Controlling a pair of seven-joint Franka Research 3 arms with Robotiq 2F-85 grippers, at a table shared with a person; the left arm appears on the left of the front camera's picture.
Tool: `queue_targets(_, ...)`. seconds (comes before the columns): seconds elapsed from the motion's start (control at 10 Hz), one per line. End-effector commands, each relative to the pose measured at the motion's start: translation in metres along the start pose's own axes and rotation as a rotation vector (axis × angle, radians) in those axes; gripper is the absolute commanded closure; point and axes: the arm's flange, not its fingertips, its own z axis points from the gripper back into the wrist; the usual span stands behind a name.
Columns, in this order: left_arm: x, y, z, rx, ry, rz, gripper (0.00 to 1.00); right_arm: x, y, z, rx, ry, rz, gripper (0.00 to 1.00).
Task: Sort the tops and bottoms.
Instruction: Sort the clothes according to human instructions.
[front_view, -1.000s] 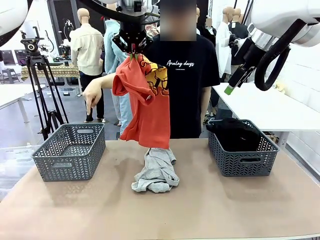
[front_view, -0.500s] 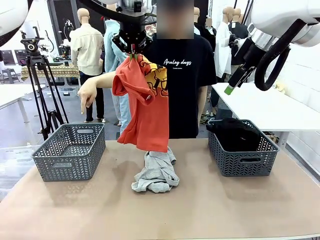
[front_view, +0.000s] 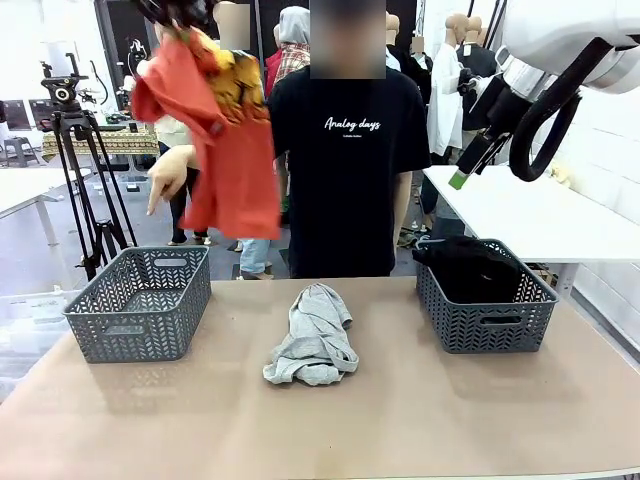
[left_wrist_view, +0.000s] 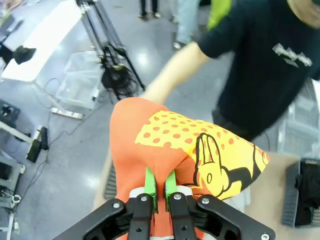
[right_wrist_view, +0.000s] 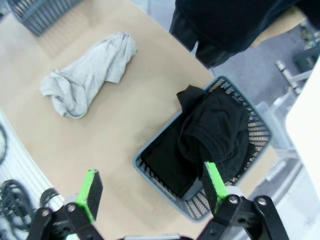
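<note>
- Left end effector (left_wrist_view: 160, 186): clenched on a bunched fold of the orange tee (front_view: 215, 150). The tee hangs free, high at 10 o'clock in the front view, well above the counter (front_view: 400, 420).
- Left basket (front_view: 100, 315) sits at 9 o'clock, below the tee and slightly toward 8 o'clock of its hem. It looks empty.
- Person's hand (front_view: 165, 180) is just beside the tee, finger pointing down at that basket.
- Grey shirt (front_view: 315, 345) lies crumpled mid-counter. The bottoms (front_view: 470, 265) lie in the right basket (front_view: 490, 325) at 3 o'clock.
- Right end effector (right_wrist_view: 152, 189): released, jaws wide, grasping nothing, hovering over the right basket.
- Step in hand (my reading): put the tee in the left basket.
- To do it well: centre the grip over the basket's middle, not its 3 o'clock rim. Descend until the hem piles up inside, then release, otherwise the long cloth may drape over the wall.
- Let any swing die out first, and keep clear of the pointing hand.
- Remaining, as judged: the grey shirt.
</note>
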Motion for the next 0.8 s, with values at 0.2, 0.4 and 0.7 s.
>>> queue_targets(0.2,0.026,0.048,-0.030,0.131,-0.007,0.118,1.00,0.001,0.000,-0.001,0.002,0.004,0.003,0.00)
queue_targets(0.4,0.020,0.046,-0.020,0.093,-0.004,0.065,1.00,0.001,0.000,-0.001,0.002,0.004,0.003,0.00)
queue_targets(0.7,0.020,0.046,-0.020,0.093,-0.004,0.065,1.00,0.001,0.000,-0.001,0.002,0.004,0.003,0.00)
